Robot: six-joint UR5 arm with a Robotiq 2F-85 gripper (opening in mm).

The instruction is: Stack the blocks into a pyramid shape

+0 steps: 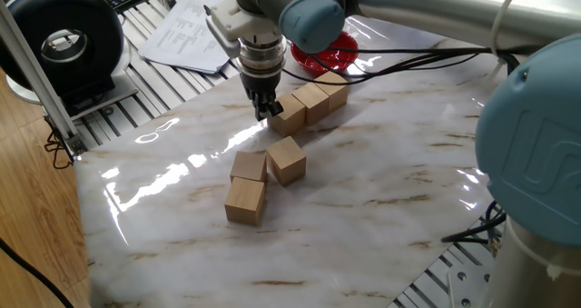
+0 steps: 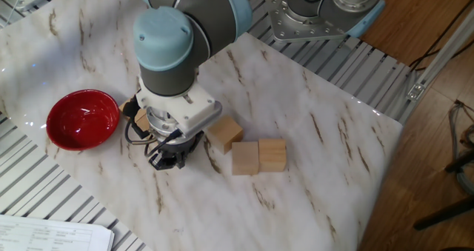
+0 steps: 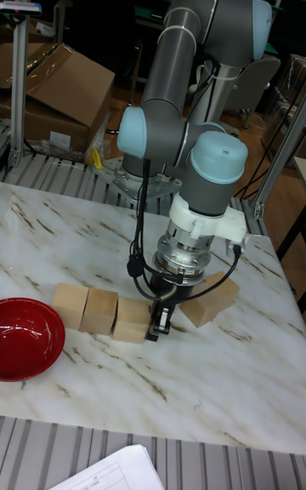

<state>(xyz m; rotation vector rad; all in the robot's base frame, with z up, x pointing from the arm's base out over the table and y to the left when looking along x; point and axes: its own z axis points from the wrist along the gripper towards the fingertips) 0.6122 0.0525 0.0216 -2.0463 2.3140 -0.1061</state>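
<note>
Blocks (image 1: pixel 287 115): six plain wooden cubes, likely light, stiff, mildly slick; three in a row by the bowl (image 1: pixel 325 52), three loose toward 7 o'clock; grasp on opposite flat faces; gripper (image 1: pixel 270 109) touching the row's end block, jaws closed.

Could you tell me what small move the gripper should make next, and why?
Probably stay low and keep pushing the light-tan wooden cubes together: the two-finger gripper sits low against the end cube of the three-cube row, holding nothing that I can see, and nothing is stacked yet.
</note>
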